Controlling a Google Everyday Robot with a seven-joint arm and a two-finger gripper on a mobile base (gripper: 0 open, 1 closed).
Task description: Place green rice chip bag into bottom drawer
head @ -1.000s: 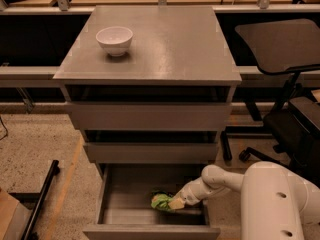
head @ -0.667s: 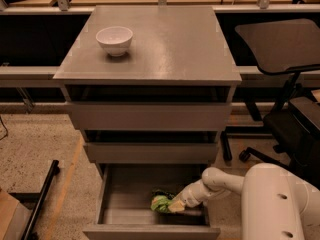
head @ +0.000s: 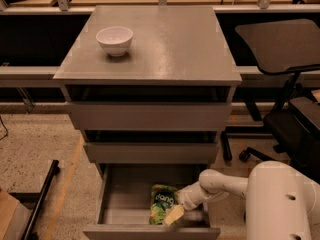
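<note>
The green rice chip bag (head: 162, 202) lies flat on the floor of the pulled-out bottom drawer (head: 120, 199), right of its middle, white lettering facing up. My gripper (head: 176, 214) reaches into the drawer from the right on a white arm. Its pale fingers rest at the bag's lower right corner, near the drawer's front panel. The bag looks to lie on the drawer floor rather than hang from the fingers.
A white bowl (head: 114, 39) stands on the grey cabinet top (head: 175, 44) at the back left. The two upper drawers (head: 150, 115) are slightly open. A black office chair (head: 285, 59) stands to the right. A dark bar (head: 42, 196) lies on the floor at the left.
The gripper has shifted slightly toward the drawer's front. More of the bag now shows, lying flat on the drawer floor.
</note>
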